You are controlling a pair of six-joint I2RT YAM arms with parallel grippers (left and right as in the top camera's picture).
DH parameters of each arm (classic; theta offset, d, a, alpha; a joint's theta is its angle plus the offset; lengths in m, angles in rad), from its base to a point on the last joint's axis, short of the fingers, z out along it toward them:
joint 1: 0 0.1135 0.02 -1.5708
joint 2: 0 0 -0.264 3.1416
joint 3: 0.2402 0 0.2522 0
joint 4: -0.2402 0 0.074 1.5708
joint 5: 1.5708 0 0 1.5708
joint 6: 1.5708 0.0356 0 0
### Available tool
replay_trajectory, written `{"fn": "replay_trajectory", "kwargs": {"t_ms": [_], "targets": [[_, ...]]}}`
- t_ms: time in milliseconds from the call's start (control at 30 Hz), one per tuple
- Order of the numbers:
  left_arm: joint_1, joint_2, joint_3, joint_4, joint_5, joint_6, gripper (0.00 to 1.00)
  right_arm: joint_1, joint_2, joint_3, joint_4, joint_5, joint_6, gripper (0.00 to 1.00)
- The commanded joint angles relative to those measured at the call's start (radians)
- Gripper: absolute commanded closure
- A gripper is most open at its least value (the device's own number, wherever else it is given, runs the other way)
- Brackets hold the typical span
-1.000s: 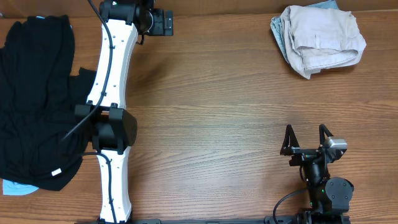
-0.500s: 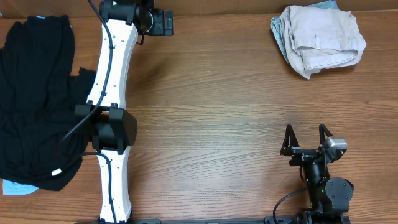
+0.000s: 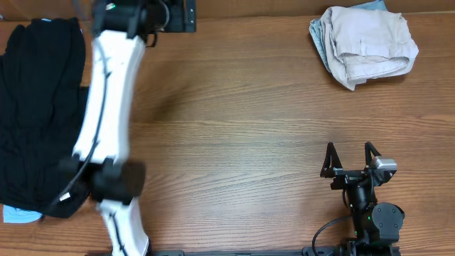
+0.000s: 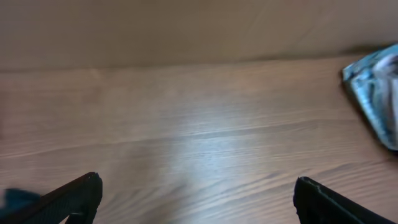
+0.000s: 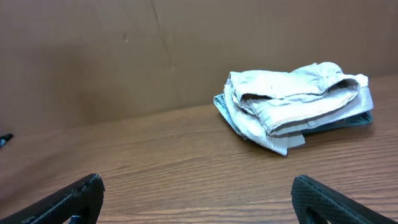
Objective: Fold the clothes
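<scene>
A folded pale beige pair of shorts [image 3: 370, 44] lies at the far right of the table on a light blue garment; it also shows in the right wrist view [image 5: 298, 102]. A pile of black clothes [image 3: 35, 114] covers the left side. My left gripper [image 3: 190, 16] is open and empty at the table's far edge, left of centre; its view [image 4: 196, 196] is blurred over bare wood. My right gripper [image 3: 348, 149] is open and empty near the front right, well short of the shorts, with bare wood between its fingers [image 5: 196, 196].
A brown wall [image 5: 93, 56] runs along the table's far edge. A pale blue cloth corner [image 3: 18, 215] peeks out under the black pile at the front left. A blurred bluish-white garment [image 4: 379, 99] shows at the right edge of the left wrist view.
My left arm has swung: its elbow and lower link shifted left and are motion-blurred, and its gripper moved slightly toward the far edge. The right arm and the clothes have not moved.
</scene>
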Motion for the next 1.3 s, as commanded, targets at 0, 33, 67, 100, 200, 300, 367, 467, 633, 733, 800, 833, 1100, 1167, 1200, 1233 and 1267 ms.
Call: {"fn": "replay_trajectory", "kwargs": {"t_ms": [0, 33, 67, 100, 200, 300, 367, 467, 633, 733, 800, 833, 1100, 1167, 1200, 1233, 1267], "targets": [[0.019, -0.274, -0.245, 0.046, -0.07, 0.02, 0.0, 0.005, -0.012, -0.011, 0.005, 0.008, 0.0, 0.0], [0.027, -0.321, -0.314, 0.065, -0.076, 0.02, 0.0, 0.005, -0.012, -0.011, 0.005, 0.008, 0.0, 0.0], [0.039, -0.374, -0.398, 0.096, -0.076, 0.02, 0.0, 0.005, -0.012, -0.011, 0.005, 0.008, 0.0, 0.0], [0.052, -0.426, -0.489, 0.133, -0.075, 0.019, 0.0, 0.005, -0.012, -0.011, 0.005, 0.008, 0.0, 0.0], [0.109, -0.609, -0.879, 0.339, -0.07, -0.018, 0.0, 0.005, -0.012, -0.011, 0.005, 0.008, 0.0, 0.0], [0.137, -0.723, -1.174, 0.513, -0.054, -0.06, 0.0, 0.005, -0.012, -0.011, 0.005, 0.008, 0.0, 0.0], [0.142, -0.788, -1.356, 0.642, -0.029, -0.06, 0.0, 0.005, -0.012, -0.011, 0.005, 0.008, 0.0, 0.0], [0.142, -0.875, -1.588, 0.827, -0.026, -0.06, 0.0, 0.005, -0.012, -0.011, 0.005, 0.008, 0.0, 0.0], [0.142, -1.035, -1.897, 1.093, -0.042, -0.059, 0.0, 0.005, -0.012, -0.011, 0.005, 0.008, 0.0, 0.0], [0.142, -1.135, -2.05, 1.22, -0.046, -0.059, 0.0, 0.005, -0.012, -0.011, 0.005, 0.008, 0.0, 0.0], [0.142, -1.199, -2.137, 1.28, -0.048, -0.06, 0.0, 0.005, -0.012, -0.011, 0.005, 0.008, 0.0, 0.0], [0.142, -1.254, -2.201, 1.322, -0.051, -0.06, 0.0, 0.005, -0.012, -0.011, 0.005, 0.008, 0.0, 0.0], [0.142, -1.435, -2.379, 1.463, -0.075, -0.06, 0.0, 0.005, -0.012, -0.011, 0.005, 0.008, 0.0, 0.0], [0.142, -1.469, -2.411, 1.488, -0.075, -0.06, 0.0, 0.005, -0.012, -0.011, 0.005, 0.008, 0.0, 0.0], [0.142, -1.495, -2.42, 1.476, -0.078, -0.06, 0.0, 0.005, -0.012, -0.011, 0.005, 0.008, 0.0, 0.0], [0.142, -1.508, -2.419, 1.467, -0.081, -0.059, 0.0, 0.005, -0.012, -0.011, 0.005, 0.008, 0.0, 0.0], [0.142, -1.526, -2.419, 1.461, -0.083, -0.059, 0.0, 0.005, -0.012, -0.011, 0.005, 0.008, 0.0, 0.0]]}}
